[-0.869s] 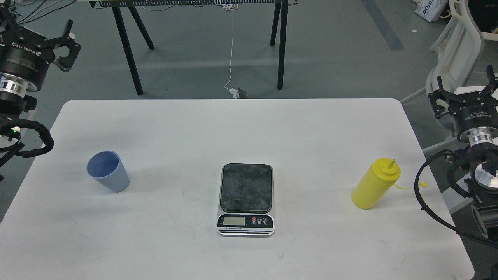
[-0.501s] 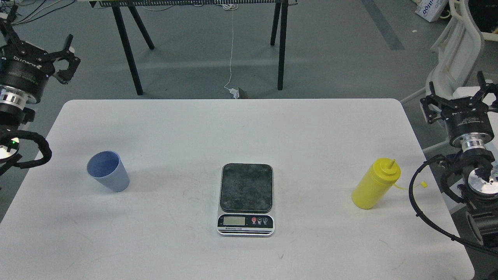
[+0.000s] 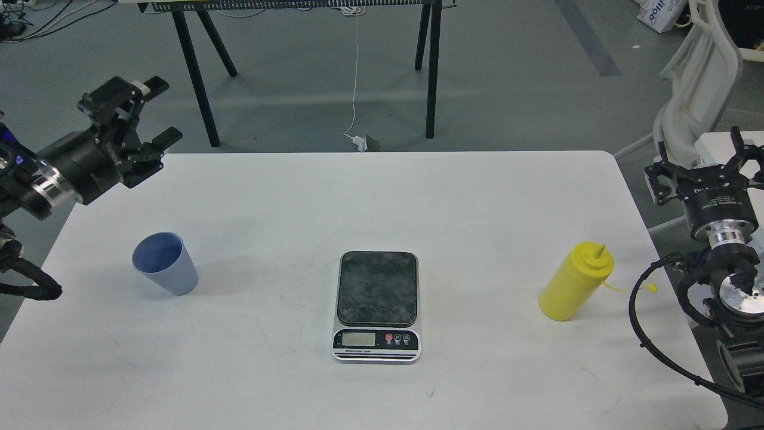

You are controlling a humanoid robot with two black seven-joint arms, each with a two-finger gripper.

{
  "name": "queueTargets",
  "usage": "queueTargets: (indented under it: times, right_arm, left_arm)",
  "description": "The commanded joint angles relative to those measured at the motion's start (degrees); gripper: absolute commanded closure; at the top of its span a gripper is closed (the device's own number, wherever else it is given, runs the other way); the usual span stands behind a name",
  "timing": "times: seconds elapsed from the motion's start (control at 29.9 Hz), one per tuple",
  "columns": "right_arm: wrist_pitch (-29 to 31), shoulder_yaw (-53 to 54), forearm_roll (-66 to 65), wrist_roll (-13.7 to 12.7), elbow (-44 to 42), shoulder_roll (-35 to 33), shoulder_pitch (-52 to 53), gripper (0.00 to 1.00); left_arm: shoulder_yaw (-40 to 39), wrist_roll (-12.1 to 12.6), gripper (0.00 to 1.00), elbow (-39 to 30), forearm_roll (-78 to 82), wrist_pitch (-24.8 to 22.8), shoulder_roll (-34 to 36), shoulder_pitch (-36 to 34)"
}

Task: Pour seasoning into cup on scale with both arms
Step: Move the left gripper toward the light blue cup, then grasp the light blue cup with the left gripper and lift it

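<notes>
- Left gripper [image 3: 152, 113] hangs over the table's [image 3: 382, 197] far-left corner, fingers spread, empty; right gripper [image 3: 698, 158] waits off the right edge, fingers apart
- Cup [image 3: 165, 263] upright at left; scale [image 3: 377, 306] central, plate bare; seasoning [image 3: 576, 282] upright at right

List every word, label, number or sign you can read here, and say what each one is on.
"M": middle round button of the scale.
Scale front strip: a line of small print, too blurred to read.
Scale display: no digits can be made out.
Right gripper: white lettering on its body, too small to read.
Left gripper: white lettering, too blurred to read.
Box on the floor, top right: blue letters, cut off and unreadable.
</notes>
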Motion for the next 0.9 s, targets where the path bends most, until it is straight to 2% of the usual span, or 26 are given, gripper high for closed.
queueTargets:
  times: [0.0,0.07,0.13,0.3,0.37,0.47,0.57,0.7,0.77,0.87]
  right_arm:
    - [0.0,0.1,0.0,0.1,0.1,-0.1,-0.2,0.01]
    - [0.0,0.3,0.0,0.1,0.2,-0.2,-0.3,0.01]
    - [0.0,0.7,0.0,0.1,0.3,-0.3,-0.4,0.01]
    - [0.0,0.8,0.0,0.1,0.3,-0.5,-0.5,0.01]
    - [0.0,0.8,0.0,0.1,0.3,-0.6,-0.5,0.01]
    - [0.0,1.0,0.0,0.2,0.3,-0.9,-0.5,0.01]
    - [0.0,1.1,0.0,0.1,0.3,-1.6,-0.6,0.01]
    - [0.0,1.2,0.0,0.1,0.3,-1.8,-0.7,0.01]
    - [0.0,1.2,0.0,0.1,0.3,-1.9,-0.9,0.01]
    - [0.0,1.2,-0.1,0.1,0.3,-1.9,-0.9,0.01]
  left_arm:
    - [0.7,0.0,0.07,-0.9,18.2,6.8,1.7,2.0]
    - [1.0,0.0,0.08,-0.2,26.3,11.2,2.0,2.5]
    - [1.4,0.0,0.12,0.9,33.7,15.0,2.4,2.6]
    - [4.7,0.0,0.17,6.8,49.7,20.8,1.7,2.6]
    - [7.2,0.0,0.18,9.2,54.0,23.8,1.4,2.6]
    - [13.8,0.0,0.25,12.0,56.3,28.0,0.8,2.9]
    - [18.8,0.0,0.31,15.6,56.2,30.3,-1.3,2.6]
    - [19.6,0.0,0.36,18.4,56.1,31.3,-3.0,2.9]
    - [19.7,0.0,0.42,19.1,56.1,31.3,-3.7,2.9]
    - [20.1,0.0,0.66,22.7,56.2,31.0,-5.6,3.0]
